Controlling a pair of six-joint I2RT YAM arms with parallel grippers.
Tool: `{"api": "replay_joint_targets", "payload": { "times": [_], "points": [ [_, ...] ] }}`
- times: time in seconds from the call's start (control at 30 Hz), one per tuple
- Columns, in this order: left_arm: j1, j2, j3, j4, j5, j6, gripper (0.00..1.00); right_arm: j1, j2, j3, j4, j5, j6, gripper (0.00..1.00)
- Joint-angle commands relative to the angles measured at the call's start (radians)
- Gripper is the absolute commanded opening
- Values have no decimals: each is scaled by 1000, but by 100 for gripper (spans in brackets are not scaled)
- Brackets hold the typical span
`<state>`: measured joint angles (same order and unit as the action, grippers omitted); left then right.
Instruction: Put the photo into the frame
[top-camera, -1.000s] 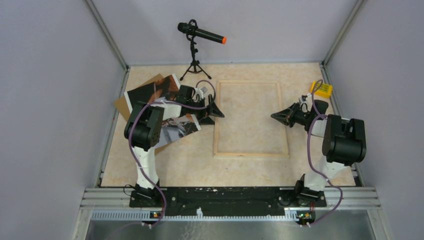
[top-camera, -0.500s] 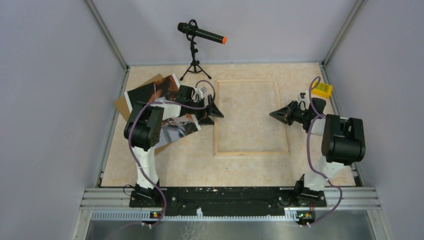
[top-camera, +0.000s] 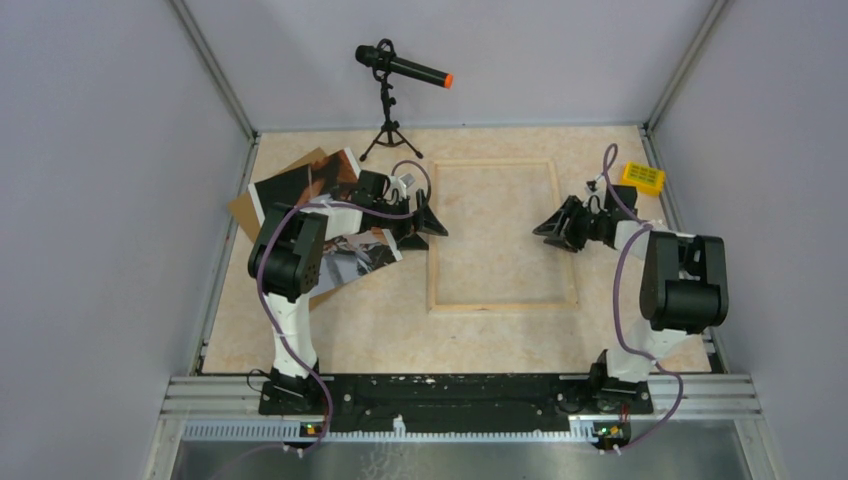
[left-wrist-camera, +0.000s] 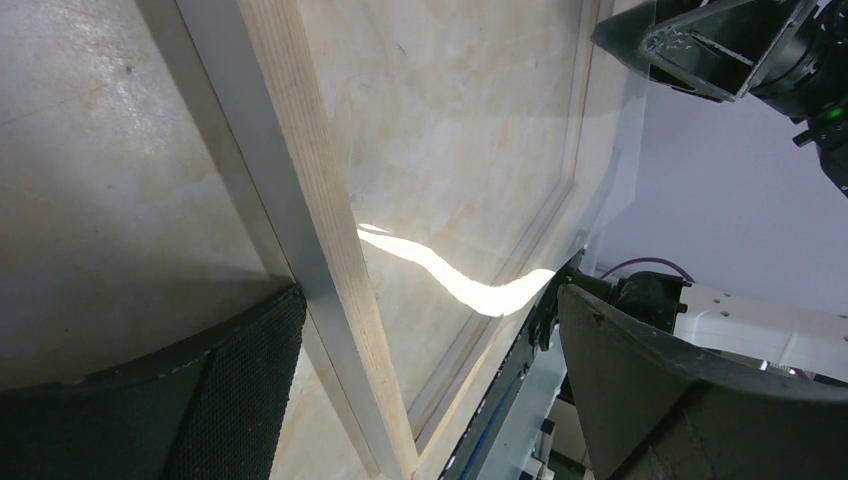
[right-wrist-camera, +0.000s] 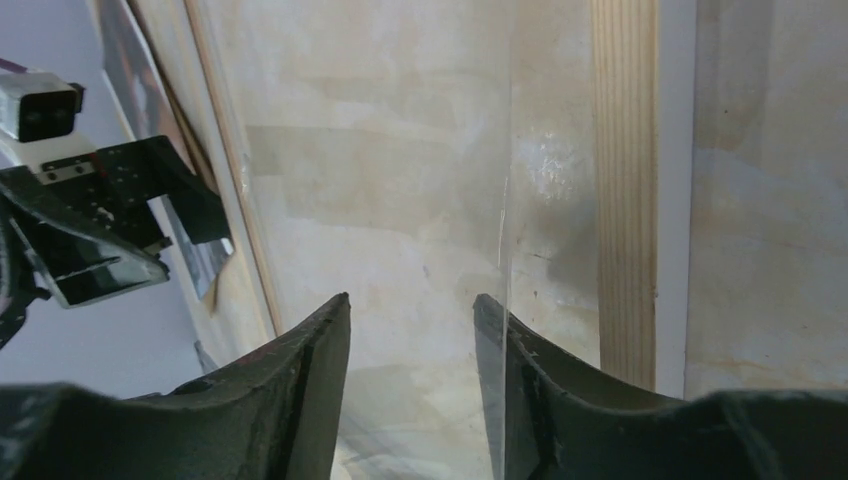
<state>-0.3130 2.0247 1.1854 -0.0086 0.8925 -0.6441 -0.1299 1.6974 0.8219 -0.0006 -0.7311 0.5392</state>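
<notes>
**A:** Question one: from above, where did the photo (top-camera: 300, 185) lie?

**B:** Flat on the bench (top-camera: 330, 330), left of the frame (top-camera: 500, 306) and askew to it. It was partly under the left arm and overlapped a brown board (top-camera: 243, 212). Its long axis ran roughly away from the bases, skewed from the frame's. It showed a white border with dark brown, orange and black tones.

**A:** And which arm was nearer?

**B:** The left one, clearly. But the left gripper (top-camera: 432, 222) pointed away from the photo, at the frame's left rail, with the print behind it. The right gripper (top-camera: 548, 228) hung over the frame's right side, well apart from the photo.

**A:** What did the left wrist show?

**B:** Its fingers (left-wrist-camera: 200, 390) stood wide apart and held nothing. The pale wood rail ran between them, and the photo was out of sight.

**A:** And the right wrist?

**B:** Those fingers (right-wrist-camera: 310, 370) were parted by a narrower gap and gripped nothing I could make out. The right rail lay just beside them. A thin clear edge showed at the inner face of one finger, but I could not tell what it was. Only a dark sliver, perhaps the print, showed beyond the far rail.

**A:** So what does the next move turn on?

**B:** The left arm would have to turn back toward the print, I judged.
</notes>
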Motion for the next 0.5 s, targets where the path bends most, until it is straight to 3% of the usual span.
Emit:
{"api": "replay_joint_targets", "payload": {
  "times": [0.0,0.3,0.47],
  "points": [
    [-5,-31,20,-19,-18,27,99,42,-51,83,-171,129,-109,52],
    [-6,-49,17,-24,-22,28,99,100,-87,146,-311,295,-175,70],
    [-6,-60,16,-28,-23,29,99,123,-132,182,-397,389,-199,75]
  ]
}}
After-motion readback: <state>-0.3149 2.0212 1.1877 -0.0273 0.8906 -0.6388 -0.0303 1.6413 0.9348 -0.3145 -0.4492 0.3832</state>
